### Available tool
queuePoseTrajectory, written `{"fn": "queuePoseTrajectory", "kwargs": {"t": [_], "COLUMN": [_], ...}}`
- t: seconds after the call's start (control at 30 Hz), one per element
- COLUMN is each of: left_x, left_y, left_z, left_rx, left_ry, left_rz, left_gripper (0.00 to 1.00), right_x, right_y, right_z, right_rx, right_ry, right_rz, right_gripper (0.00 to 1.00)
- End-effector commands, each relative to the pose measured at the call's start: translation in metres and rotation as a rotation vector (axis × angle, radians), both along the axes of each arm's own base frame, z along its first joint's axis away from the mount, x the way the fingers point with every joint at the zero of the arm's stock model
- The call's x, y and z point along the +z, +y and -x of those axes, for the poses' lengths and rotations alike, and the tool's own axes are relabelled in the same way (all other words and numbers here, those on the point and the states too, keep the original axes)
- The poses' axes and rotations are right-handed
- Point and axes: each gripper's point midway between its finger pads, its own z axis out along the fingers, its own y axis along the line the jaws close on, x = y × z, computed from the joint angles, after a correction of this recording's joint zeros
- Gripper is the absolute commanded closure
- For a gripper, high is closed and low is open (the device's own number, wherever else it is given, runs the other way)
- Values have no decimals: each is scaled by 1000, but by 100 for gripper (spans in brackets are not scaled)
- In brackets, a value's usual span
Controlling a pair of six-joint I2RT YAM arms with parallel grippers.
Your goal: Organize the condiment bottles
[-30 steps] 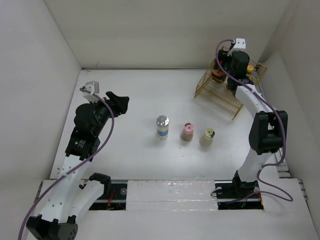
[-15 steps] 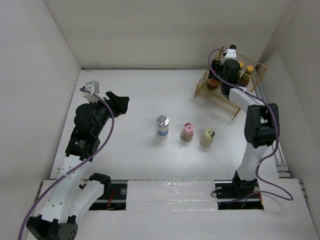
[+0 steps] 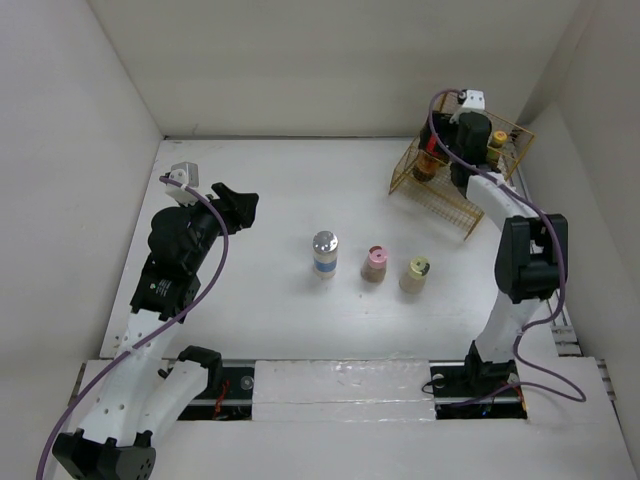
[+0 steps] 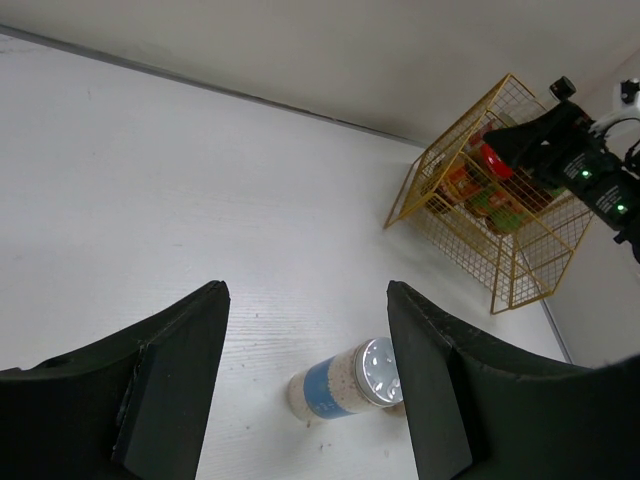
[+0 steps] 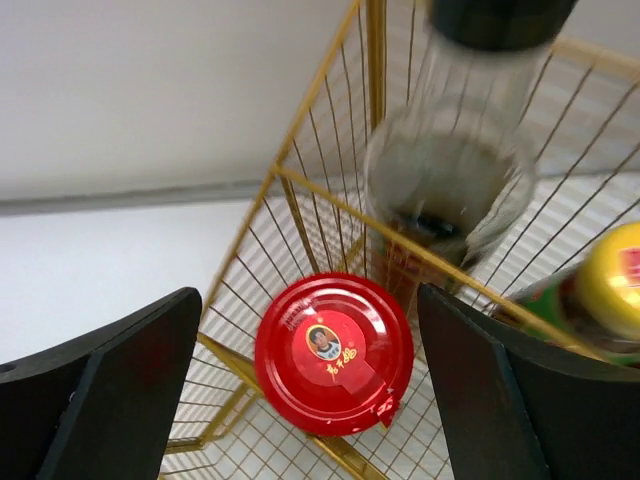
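Note:
Three small bottles stand in a row mid-table: a silver-capped one with a blue label (image 3: 325, 254), a pink-capped one (image 3: 375, 264) and a cream-capped one (image 3: 415, 273). The silver-capped bottle also shows in the left wrist view (image 4: 345, 380). My right gripper (image 5: 310, 370) is open above the yellow wire basket (image 3: 440, 190), over a red-capped jar (image 5: 333, 350). A clear glass bottle with a black cap (image 5: 450, 180) and a yellow-capped bottle (image 5: 610, 290) stand in the basket beside it. My left gripper (image 3: 240, 205) is open and empty at the table's left.
The basket (image 4: 520, 270) sits in the back right corner, close to the white side wall. White walls enclose the table on three sides. The arm bases stand at the near edge.
My right gripper has shifted about over the basket, leftward and then back right, staying open. The left arm and the three bottles on the table have not moved.

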Motion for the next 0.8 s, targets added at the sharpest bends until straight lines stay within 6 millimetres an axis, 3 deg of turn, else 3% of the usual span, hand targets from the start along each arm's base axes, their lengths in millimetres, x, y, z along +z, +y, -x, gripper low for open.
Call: {"fn": "queuePoseTrajectory", "kwargs": {"t": [0.0, 0.1, 0.17, 0.2, 0.23, 0.27, 0.33, 0.37, 0.4, 0.43, 0.47, 0.53, 0.57, 0.6, 0.77], "left_x": [15, 17, 17, 17, 17, 17, 17, 17, 17, 14, 14, 17, 14, 14, 14], "left_y": [-1, -1, -1, -1, -1, -1, -1, -1, -3, -5, -5, -7, -8, -9, -9], "left_z": [1, 0, 0, 0, 0, 0, 0, 0, 1, 0, 0, 0, -2, -1, -1], "left_rx": [-10, -10, -10, -10, -10, -10, -10, -10, -21, -31, -31, -42, -42, -51, -51], "left_ry": [-54, -63, -63, -63, -63, -63, -63, -63, -63, -52, -52, -58, -49, -49, -49], "left_rz": [18, 21, 21, 21, 21, 21, 21, 21, 21, 19, 19, 31, 29, 29, 29], "left_gripper": [40, 40, 40, 40, 40, 40, 40, 40, 40, 40, 40, 40, 40, 40, 39], "right_x": [119, 135, 149, 147, 139, 141, 131, 117, 110, 99, 97, 78, 58, 49, 18], "right_y": [2, 31, 51, 80, 97, 114, 169, 184, 201, 233, 244, 270, 273, 275, 278], "right_z": [20, 36, 53, 64, 73, 86, 117, 135, 148, 170, 182, 205, 213, 218, 237], "right_rx": [10, 82, 152, 242, 303, 367, 540, 589, 638, 733, 765, 840, 841, 832, 799], "right_ry": [-257, -283, -311, -304, -290, -298, -279, -258, -255, -246, -249, -201, -123, -92, 18], "right_rz": [-16, 0, 28, 19, 25, 17, -2, -6, -12, -14, -9, 28, 57, 84, 143], "right_gripper": [6, 7, 14, 23, 56, 69, 85, 87, 80, 70, 37, 13, 5, 0, 0]}}
